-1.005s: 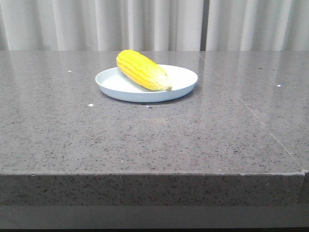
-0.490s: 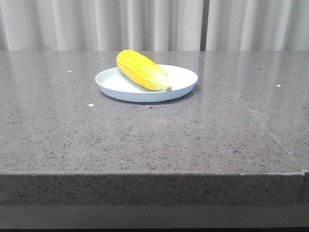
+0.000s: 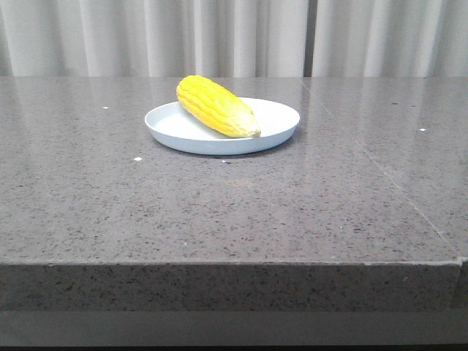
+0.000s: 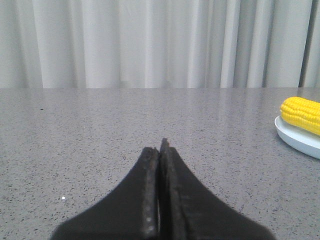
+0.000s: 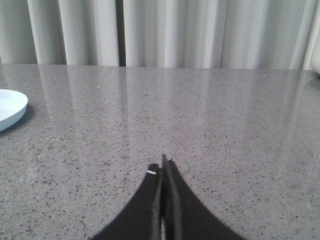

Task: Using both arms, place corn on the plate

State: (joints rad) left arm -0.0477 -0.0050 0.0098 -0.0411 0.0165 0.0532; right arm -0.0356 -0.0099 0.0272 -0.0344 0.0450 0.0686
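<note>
The corn (image 3: 217, 106) lies diagonally on the plate (image 3: 278, 121), pale tip toward the plate's near-right rim, while the left gripper (image 4: 159, 150) and right gripper (image 5: 163, 172), both closed and empty, sit well apart from the plate, suggesting placement is complete.

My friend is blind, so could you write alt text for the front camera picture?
A yellow corn cob lies diagonally on a pale blue-white plate, its paler tip toward the camera. The plate sits on a speckled grey table before light curtains; no robot arms are visible.
</note>
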